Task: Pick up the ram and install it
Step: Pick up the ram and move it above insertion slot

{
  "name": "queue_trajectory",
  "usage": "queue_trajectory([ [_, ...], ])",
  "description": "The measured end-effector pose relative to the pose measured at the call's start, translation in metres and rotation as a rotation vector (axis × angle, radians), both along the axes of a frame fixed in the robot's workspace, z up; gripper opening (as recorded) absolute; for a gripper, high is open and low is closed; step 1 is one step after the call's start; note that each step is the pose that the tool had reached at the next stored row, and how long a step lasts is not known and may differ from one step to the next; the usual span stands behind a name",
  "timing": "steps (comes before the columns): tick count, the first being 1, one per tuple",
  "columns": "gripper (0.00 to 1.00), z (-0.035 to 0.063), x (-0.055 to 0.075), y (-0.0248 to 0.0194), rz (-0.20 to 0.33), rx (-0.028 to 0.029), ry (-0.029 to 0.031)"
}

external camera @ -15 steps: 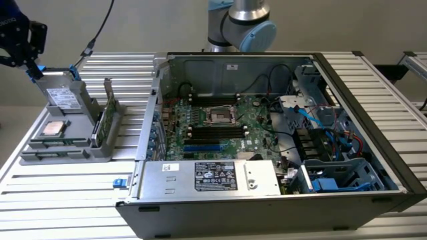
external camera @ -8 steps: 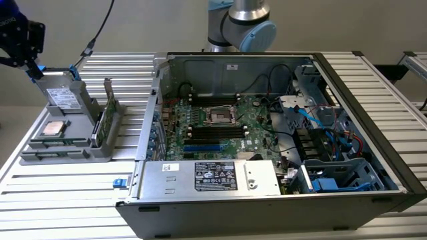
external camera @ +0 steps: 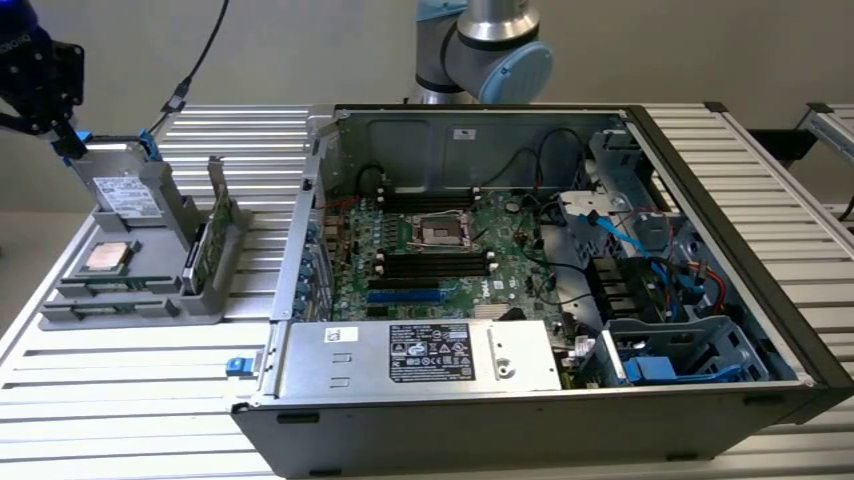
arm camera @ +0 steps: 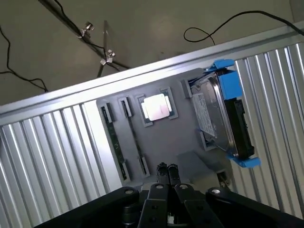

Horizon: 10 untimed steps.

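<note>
One ram: the ram (arm camera: 113, 140), a thin green stick, stands on its long edge in a slot of the grey tray (arm camera: 185, 142), which lies on the ribbed tabletop (external camera: 120, 400), outside the computer case (external camera: 534, 420).
Tool: the tool (arm camera: 167, 171) hangs above the tray with its fingertips pressed together and nothing between them; it touches nothing.
Step in hand: judged from this, the approach to the pick-up. The ram is not yet grasped and none of the install is done.
Pick-up calls for: jaws parted first, then lined up across the stick's thin faces and brought straight down over its top edge. The neighbouring slot sits just beside the stick, so there is little room for a finger.
Neighbours in the tray: the square silver processor chip (arm camera: 156, 107) sits near the ram, and the hard drive (arm camera: 221, 114) in blue brackets sits at the tray's far end.
Exterior view adds: the open case with the green motherboard (external camera: 461, 250) and its dark memory slots (external camera: 430, 264), well apart from the tray. It also shows the ram side-on, so its height above the tray can be seen.
Wrist view adds: the shut fingertips themselves, and the ram edge-on from above, which gives its line against the tool's.
</note>
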State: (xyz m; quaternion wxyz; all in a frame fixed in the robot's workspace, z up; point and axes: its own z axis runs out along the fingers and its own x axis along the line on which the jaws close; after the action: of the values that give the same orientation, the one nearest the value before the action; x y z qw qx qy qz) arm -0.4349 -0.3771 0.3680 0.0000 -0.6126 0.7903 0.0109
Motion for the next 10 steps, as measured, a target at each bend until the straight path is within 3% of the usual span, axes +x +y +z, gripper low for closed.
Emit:
queue_trajectory([
  [10,0.10,-0.0005,0.0000,0.0000,0.182,0.0000,-0.0001],
])
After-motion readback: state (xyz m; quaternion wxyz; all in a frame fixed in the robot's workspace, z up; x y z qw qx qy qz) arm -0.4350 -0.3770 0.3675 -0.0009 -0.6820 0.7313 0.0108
